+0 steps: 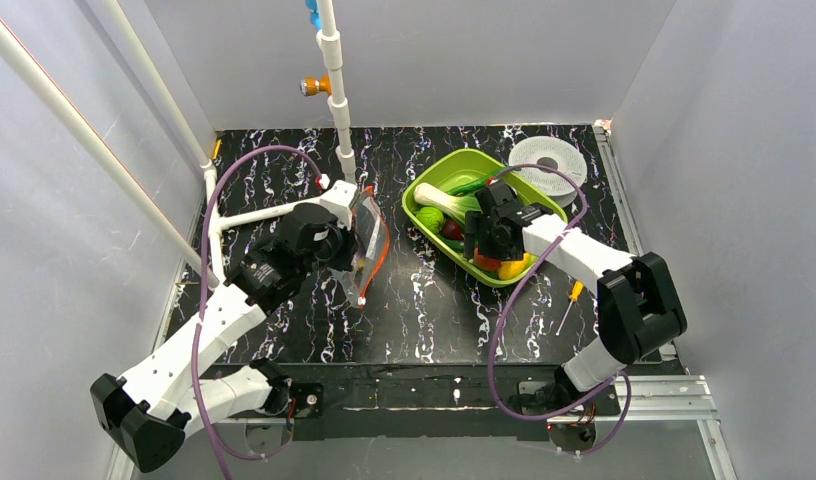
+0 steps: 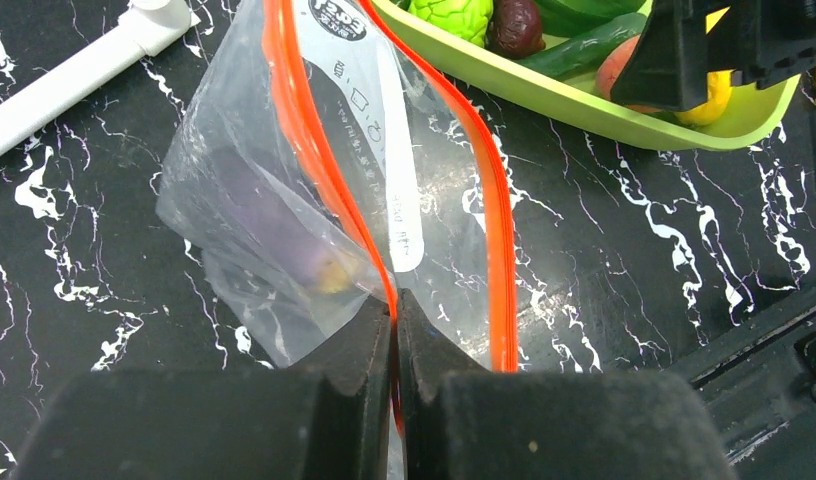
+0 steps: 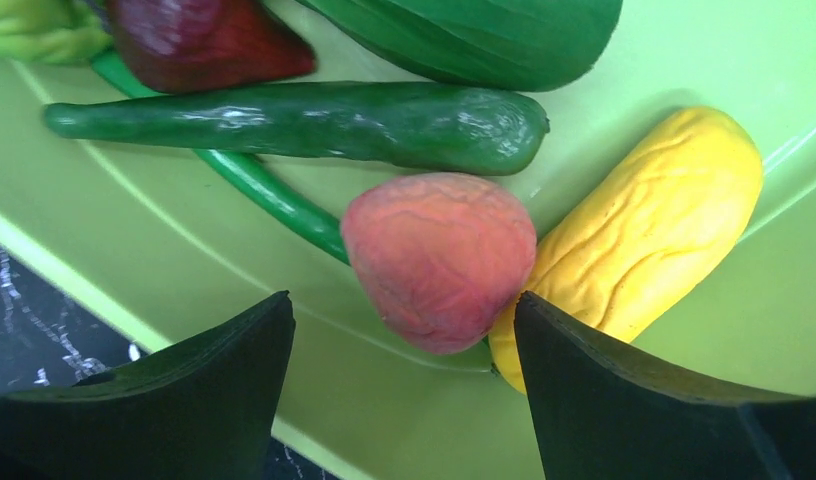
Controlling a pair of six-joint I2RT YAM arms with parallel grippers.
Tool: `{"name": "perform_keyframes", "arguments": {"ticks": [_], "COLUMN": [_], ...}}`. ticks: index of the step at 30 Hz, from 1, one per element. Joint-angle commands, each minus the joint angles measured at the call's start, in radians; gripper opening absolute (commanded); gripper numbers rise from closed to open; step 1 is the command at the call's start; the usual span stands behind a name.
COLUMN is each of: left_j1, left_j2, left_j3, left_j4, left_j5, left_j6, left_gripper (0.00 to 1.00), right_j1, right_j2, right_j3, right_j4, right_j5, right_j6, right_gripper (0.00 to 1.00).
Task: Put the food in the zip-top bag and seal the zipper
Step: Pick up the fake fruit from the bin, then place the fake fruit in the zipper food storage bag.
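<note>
Orange-red fruit (image 3: 439, 260) sits right between the spread fingers of the right gripper (image 3: 402, 330), just ahead of the tips and nearer the right finger. It looks small, light, rigid and matte, so likely not very slippery. The rounded body gives no flat faces, so best to grip across the widest middle, not the tapered end. Yellow fruit (image 3: 634, 240) touches it on the right-finger side and could get nudged or caught by that finger. Cucumber (image 3: 304, 120) lies crosswise further ahead, apart from the fingers. All of it rests in the tray (image 3: 154, 260), whose smooth sloped floor may let pieces slide when pushed.

Left gripper (image 2: 396, 320) is pressed together, pinching one lip of the bag (image 2: 284, 200) at the zipper (image 2: 329, 190). The bag hangs out ahead of the tips, mouth gaping, with the other zipper lip off to the right. The film is thin, floppy and crinkly and holds no shape, so the opening may sag or collapse. Eggplant (image 2: 274, 225) is already inside, ahead-left of the tips.

Table (image 1: 404, 320) is black marble-pattern, flat and hard. The tray is just beyond the bag's open side. Disc (image 1: 549, 160) is past the tray, screwdriver (image 1: 572, 300) lies beside the right arm, and a pipe frame (image 1: 334, 100) stands close behind the left gripper. White walls are all round, so room is tight.
</note>
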Motion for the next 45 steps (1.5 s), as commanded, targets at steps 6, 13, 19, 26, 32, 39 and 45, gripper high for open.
{"name": "perform_keyframes", "arguments": {"ticks": [6,13,19,26,32,39,45], "left_j1": [0.004,0.003,0.004,0.004,0.004,0.003,0.004], "left_j2": [-0.043,-0.054,-0.055,-0.061,-0.076,-0.096,-0.118], "left_j3": [-0.018,-0.022,-0.025,-0.030,-0.036,-0.043,-0.053], "left_j4": [0.024,0.028,0.030,0.034,0.039,0.049,0.062], "left_j5": [0.015,0.016,0.014,0.010,0.001,-0.006,-0.004], "left_j6": [0.011,0.007,0.004,0.001,0.001,-0.002,-0.014], "left_gripper": [0.00,0.00,0.00,0.00,0.00,0.00,0.00], "right_j1": [0.005,0.029,0.084,0.363,0.477,0.476,0.471], "right_j2": [0.037,-0.134,-0.310,-0.387,-0.288,-0.172,-0.076], "right_j3": [-0.021,-0.006,-0.008,-0.013,0.060,0.160,0.282], "right_j4": [0.035,0.024,0.083,0.338,0.508,0.616,0.421], "right_j5": [0.086,0.151,-0.002,-0.131,-0.236,-0.325,-0.104], "right_j6": [-0.013,-0.058,-0.044,-0.042,-0.045,0.082,0.139], "right_gripper": [0.60,0.13,0.01,0.01,0.05,0.16,0.13]}}
